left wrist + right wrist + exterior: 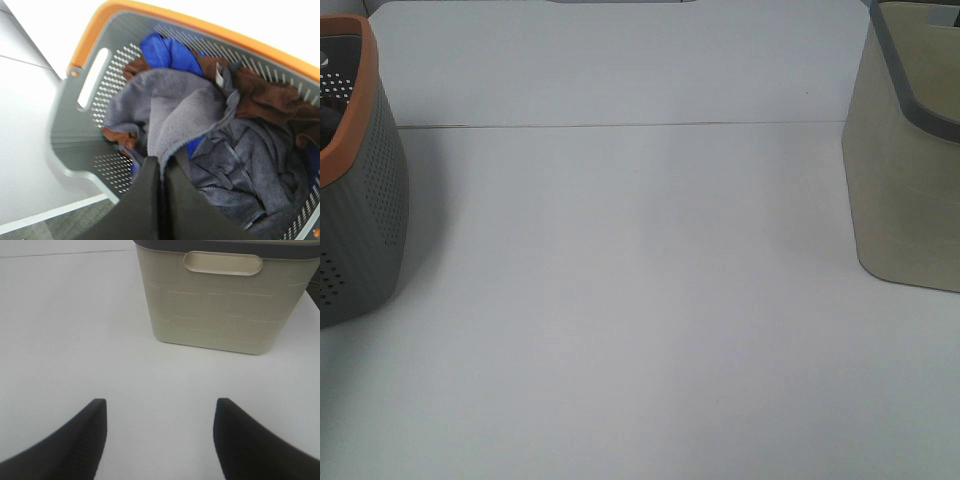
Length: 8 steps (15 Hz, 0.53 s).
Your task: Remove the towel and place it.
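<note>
In the left wrist view the grey basket with an orange rim (90,50) holds several cloths. The dark grey-charcoal towel (235,160), with a stitched hem line and a small white tag (219,75), lies on top, and a paler fold of it (175,110) rises toward the gripper. My left gripper (161,162) is shut, its two fingertips pinched on that fold's edge above the basket. My right gripper (160,425) is open and empty, well above the bare white table. Neither gripper shows in the exterior high view.
Blue (167,52) and brown (270,97) cloths lie under the towel. The basket stands at the table's left edge (360,200). A beige bin with a grey rim stands at the right (905,180), straight ahead of my right gripper (210,305). White table (640,300) lies between.
</note>
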Each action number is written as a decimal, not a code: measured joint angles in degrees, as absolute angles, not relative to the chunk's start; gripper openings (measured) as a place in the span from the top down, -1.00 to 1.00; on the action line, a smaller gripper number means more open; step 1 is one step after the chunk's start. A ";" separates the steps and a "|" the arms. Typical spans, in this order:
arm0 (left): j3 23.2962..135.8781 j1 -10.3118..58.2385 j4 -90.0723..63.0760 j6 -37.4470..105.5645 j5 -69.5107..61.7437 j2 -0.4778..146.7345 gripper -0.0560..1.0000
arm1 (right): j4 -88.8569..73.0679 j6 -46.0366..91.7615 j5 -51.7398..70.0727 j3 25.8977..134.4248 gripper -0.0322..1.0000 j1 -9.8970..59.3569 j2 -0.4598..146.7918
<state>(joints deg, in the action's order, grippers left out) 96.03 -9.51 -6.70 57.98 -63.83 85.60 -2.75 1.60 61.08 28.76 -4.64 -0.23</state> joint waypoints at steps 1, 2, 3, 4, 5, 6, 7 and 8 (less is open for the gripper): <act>96.03 -9.51 -7.28 57.98 -63.48 83.59 0.89 | -2.75 1.60 61.08 28.76 -0.28 -4.64 -0.23; 96.03 -9.51 -7.85 57.98 -62.97 81.76 0.89 | -2.75 1.60 61.08 28.76 -0.28 -4.64 -0.23; 96.03 -9.51 -8.94 57.98 -62.45 80.16 0.89 | -2.75 1.60 61.08 28.76 -0.28 -4.64 -0.23; 96.03 -9.51 -9.45 57.98 -62.34 79.47 0.89 | -2.75 1.60 61.08 28.76 -0.28 -4.64 -0.23; 96.03 -9.51 -11.00 58.44 -62.34 78.50 0.89 | -2.75 1.60 61.08 28.76 -0.28 -4.64 -0.23; 96.03 -9.51 -13.12 59.59 -62.34 77.58 0.89 | -2.75 1.60 61.08 28.76 -0.28 -4.64 -0.23; 96.03 -9.51 -15.58 60.45 -62.28 76.83 0.89 | -2.75 1.60 61.08 28.76 -0.28 -4.64 -0.23; 96.26 -9.51 -18.22 61.31 -62.28 76.32 0.89 | -2.75 1.60 61.08 28.76 -0.28 -4.64 -0.23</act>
<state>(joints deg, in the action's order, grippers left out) 96.26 -9.51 -18.22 61.31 -62.28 76.32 -2.75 1.60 61.08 28.76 -4.64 -0.23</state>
